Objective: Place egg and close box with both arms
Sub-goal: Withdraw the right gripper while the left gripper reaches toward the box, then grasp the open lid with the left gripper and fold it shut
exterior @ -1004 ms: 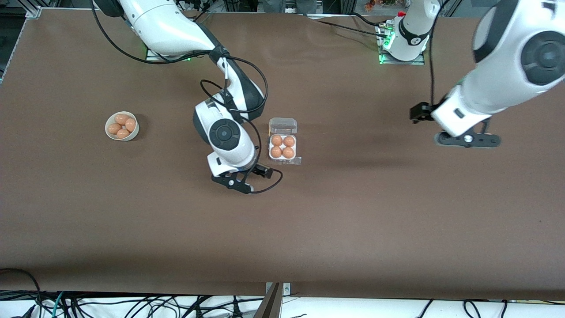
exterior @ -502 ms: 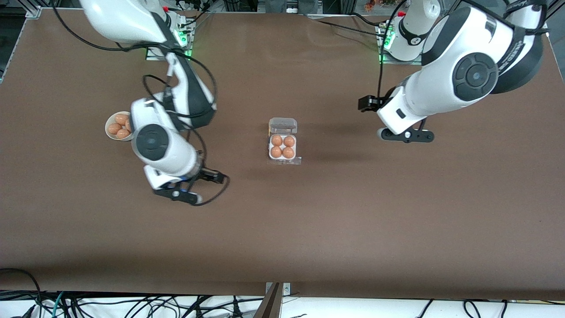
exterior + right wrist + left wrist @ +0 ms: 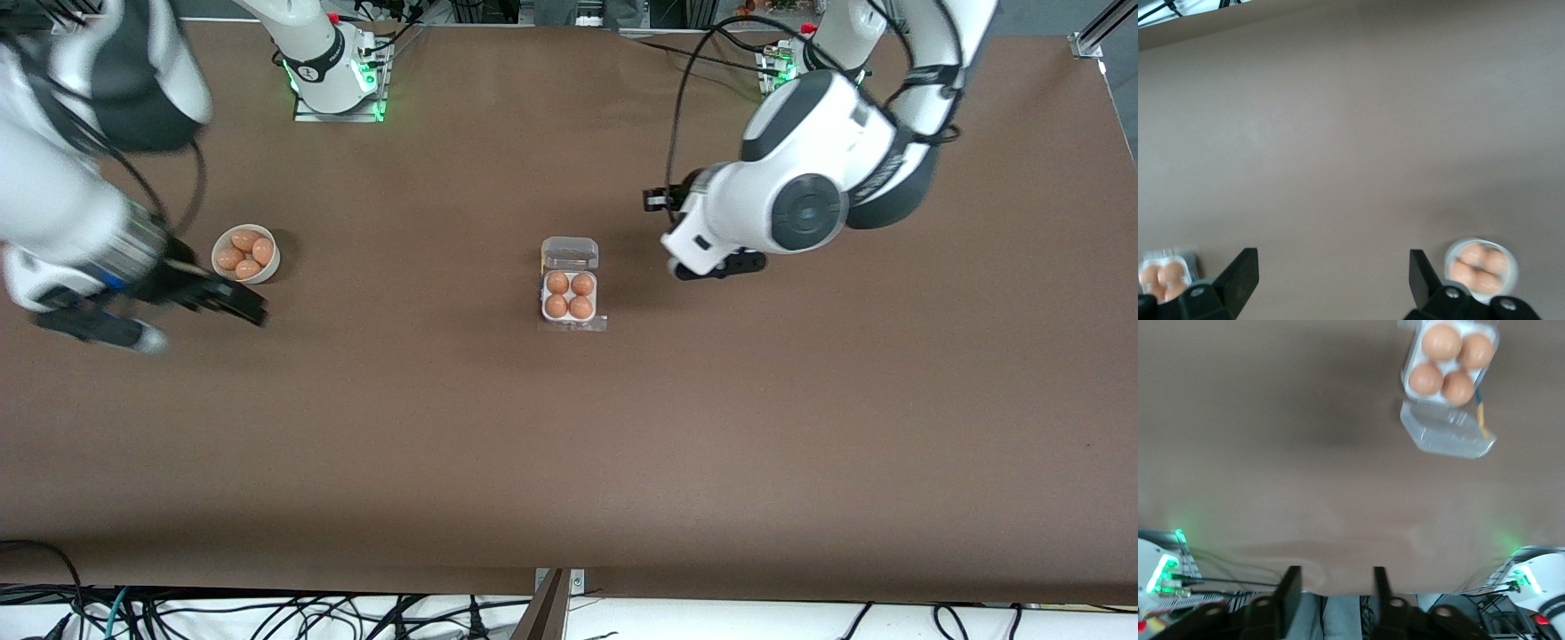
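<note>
The box [image 3: 569,316] sits mid-table with its clear lid [image 3: 569,252] lying open, farther from the front camera than the tray. A brown egg [image 3: 557,283] fills each cell. My left gripper [image 3: 717,265] hovers over bare table beside the box, toward the left arm's end. In the left wrist view the box [image 3: 1412,361] shows with its lid [image 3: 1446,437], and the left gripper [image 3: 1335,588] has its jaws apart with nothing between them. My right gripper [image 3: 93,327] is over the table near the bowl, open and empty [image 3: 1331,273].
A round white bowl [image 3: 269,264] with several brown eggs stands toward the right arm's end of the table; it also shows in the right wrist view as the bowl [image 3: 1481,241], with the box [image 3: 1185,253] at that picture's edge. Brown tabletop [image 3: 569,462] surrounds everything.
The right arm has swung away from beside the box to past the bowl. The left arm has come in toward the box, and its jaws have narrowed.
</note>
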Tool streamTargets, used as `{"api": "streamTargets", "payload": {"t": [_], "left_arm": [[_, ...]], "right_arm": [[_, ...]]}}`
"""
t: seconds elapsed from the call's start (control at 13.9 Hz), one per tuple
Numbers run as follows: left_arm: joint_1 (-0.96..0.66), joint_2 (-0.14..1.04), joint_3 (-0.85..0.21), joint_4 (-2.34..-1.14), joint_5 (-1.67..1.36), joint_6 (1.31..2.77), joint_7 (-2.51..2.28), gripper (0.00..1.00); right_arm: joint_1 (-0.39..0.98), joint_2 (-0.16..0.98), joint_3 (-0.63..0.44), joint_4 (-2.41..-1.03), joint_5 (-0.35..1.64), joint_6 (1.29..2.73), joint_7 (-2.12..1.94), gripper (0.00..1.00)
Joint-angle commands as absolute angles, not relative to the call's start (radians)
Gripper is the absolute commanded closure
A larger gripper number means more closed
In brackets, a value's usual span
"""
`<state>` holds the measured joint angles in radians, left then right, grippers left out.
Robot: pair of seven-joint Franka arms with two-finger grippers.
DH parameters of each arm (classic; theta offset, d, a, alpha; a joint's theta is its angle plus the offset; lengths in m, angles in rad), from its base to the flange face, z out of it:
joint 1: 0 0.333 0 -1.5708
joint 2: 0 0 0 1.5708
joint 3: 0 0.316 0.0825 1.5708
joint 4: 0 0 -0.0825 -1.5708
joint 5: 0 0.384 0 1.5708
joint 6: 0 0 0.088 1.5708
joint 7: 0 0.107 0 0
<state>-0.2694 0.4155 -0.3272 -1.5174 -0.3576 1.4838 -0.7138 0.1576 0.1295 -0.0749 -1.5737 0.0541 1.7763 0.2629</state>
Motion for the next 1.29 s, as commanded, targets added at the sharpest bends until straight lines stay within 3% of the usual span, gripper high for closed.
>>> {"api": "streamTargets", "payload": {"t": [0.0, 0.29, 0.65, 1.22], "left_arm": [[-0.319, 0.489, -0.322, -1.464, -0.380, 1.477, -0.752, 0.77], [-0.383, 0.563, -0.322, -1.431, -0.382, 1.479, -0.753, 0.95], [-0.443, 0.670, -0.322, -1.361, -0.382, 1.515, -0.787, 0.96], [-0.498, 0.742, -0.316, -1.362, -0.374, 1.678, -0.879, 0.96]], "right_arm": [[0.089, -0.006, -0.046, -1.655, 0.048, 1.711, 0.169, 0.00], [0.057, -0.073, -0.045, -1.707, 0.044, 1.660, 0.178, 0.00], [0.028, -0.068, -0.037, -1.730, 0.025, 1.753, 0.068, 0.00], [0.031, -0.043, 0.011, -1.720, -0.037, 1.755, 0.075, 0.00]]}}
